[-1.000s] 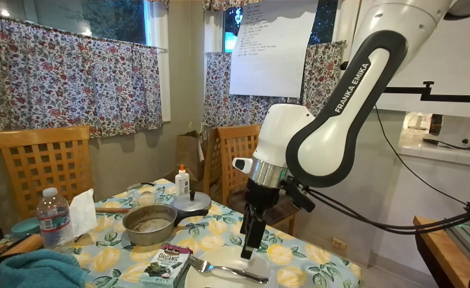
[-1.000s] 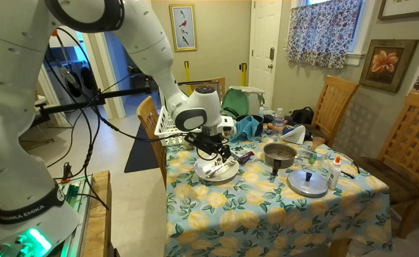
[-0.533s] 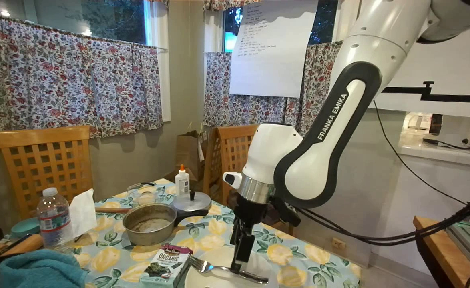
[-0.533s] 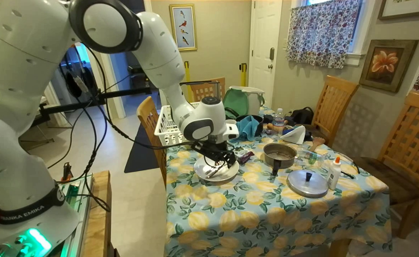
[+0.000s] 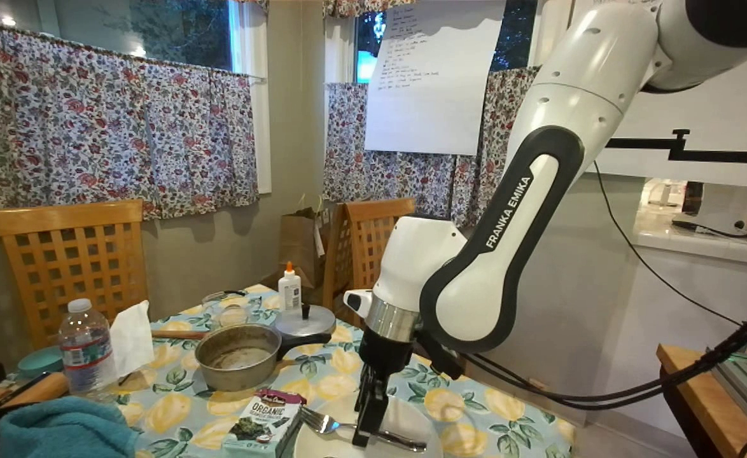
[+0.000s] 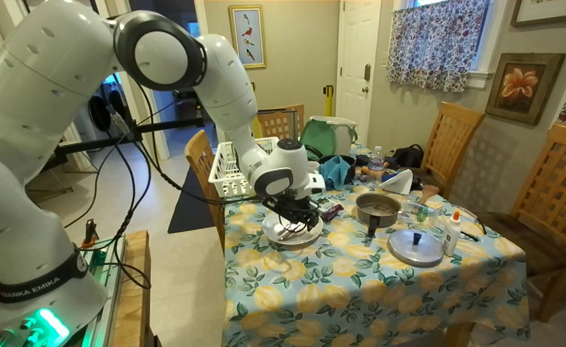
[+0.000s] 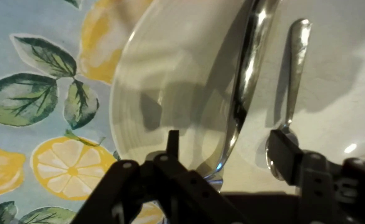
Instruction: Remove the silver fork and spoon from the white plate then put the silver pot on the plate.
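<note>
The white plate (image 5: 411,413) lies on the table and bears the silver fork (image 5: 324,422), also seen in the wrist view (image 7: 249,68). The silver spoon (image 7: 297,59) lies beside the fork on the plate. My gripper (image 7: 226,146) is open, low over the plate. The fork runs between the fingers, its tine end partly hidden by the left finger. The right finger (image 7: 285,155) covers part of the spoon's bowl. I cannot tell whether the fingers touch the plate. The silver pot (image 5: 240,356) stands apart from the plate with its dark handle out; it also shows in an exterior view (image 6: 378,212).
A snack packet (image 5: 265,420) lies right beside the plate. A pot lid (image 6: 415,246), a glue bottle (image 6: 451,233) and a glass container (image 6: 420,212) stand near the pot. A white basket (image 6: 227,168), a blue cloth (image 6: 335,171) and a water bottle (image 6: 375,161) are farther off.
My gripper has come down toward the plate and over the fork; in the exterior views it shifts left in one and right in the other. The pot, plate and utensils have not visibly moved.
</note>
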Controlling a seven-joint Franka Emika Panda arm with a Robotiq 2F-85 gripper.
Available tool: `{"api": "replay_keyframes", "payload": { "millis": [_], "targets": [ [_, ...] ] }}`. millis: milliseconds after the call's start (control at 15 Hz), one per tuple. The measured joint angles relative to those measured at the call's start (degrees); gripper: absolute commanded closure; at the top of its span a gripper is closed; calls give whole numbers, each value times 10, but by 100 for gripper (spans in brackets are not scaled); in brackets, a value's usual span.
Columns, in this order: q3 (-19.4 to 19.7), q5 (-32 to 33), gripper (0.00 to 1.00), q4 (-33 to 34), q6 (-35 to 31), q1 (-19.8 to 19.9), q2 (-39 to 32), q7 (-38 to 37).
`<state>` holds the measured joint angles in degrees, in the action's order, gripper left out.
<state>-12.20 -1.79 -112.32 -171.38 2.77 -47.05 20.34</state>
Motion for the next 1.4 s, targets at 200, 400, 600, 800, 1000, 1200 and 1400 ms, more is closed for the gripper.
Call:
{"api": "replay_keyframes", "payload": {
  "millis": [200, 400, 600, 800, 1000, 1200, 1400],
  "targets": [
    [0, 1, 76, 12, 0, -2, -12, -3],
    [0, 3, 97, 21, 0, -3, -21, -4],
    [0, 4, 100, 26, 0, -5, -23, -5],
    [-2, 5, 99, 29, 0, -6, -22, -5],
    [-3, 6, 99, 30, 0, -7, -16, -7],
    [-2, 6, 99, 29, 0, -6, -9, -10],
    [-1, 6, 99, 22, 0, 0, 6, -19]
  ]
}}
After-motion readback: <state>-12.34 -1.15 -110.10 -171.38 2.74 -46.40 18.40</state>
